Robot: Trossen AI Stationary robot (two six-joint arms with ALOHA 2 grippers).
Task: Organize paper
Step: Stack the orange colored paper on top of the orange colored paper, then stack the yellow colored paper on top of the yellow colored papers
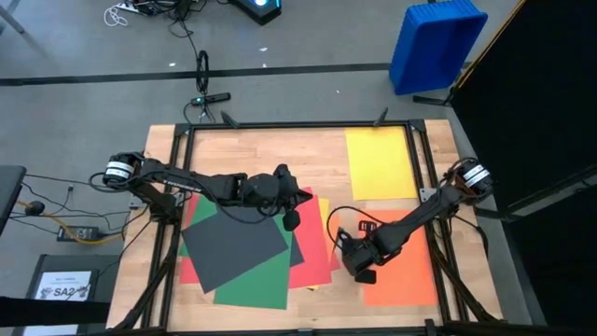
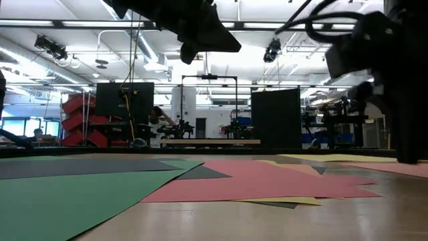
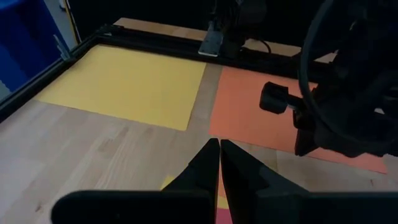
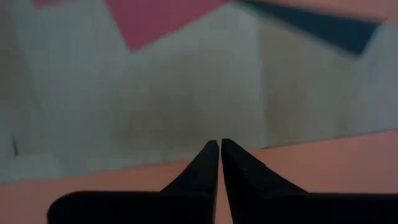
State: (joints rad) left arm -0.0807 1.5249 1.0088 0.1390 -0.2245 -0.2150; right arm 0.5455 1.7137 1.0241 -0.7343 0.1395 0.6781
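Observation:
Several sheets of paper lie overlapped in a pile at the table's left-centre: a dark grey sheet [image 1: 233, 245] on top, then green [image 1: 254, 285], red [image 1: 312, 259] and a yellow edge [image 1: 326, 217]. One yellow sheet [image 1: 381, 163] lies flat at the far right. An orange sheet [image 1: 406, 266] lies at the near right. My left gripper [image 1: 291, 218] hangs shut above the pile's right part, nothing in it. My right gripper [image 1: 364, 275] points down, shut, at the orange sheet's left edge [image 4: 311, 180]. My right gripper's shut fingertips [image 4: 211, 152] stand over the bare wood right beside the orange sheet's left edge, coming from above. I cannot tell whether they touch the sheet or the table.
A black frame [image 1: 298, 126] runs around the tabletop. A blue bin [image 1: 437, 42] stands on the floor beyond the far right corner. A white printed sheet [image 1: 65, 285] lies off the table at the left. Bare wood [image 1: 270, 154] shows at the far middle.

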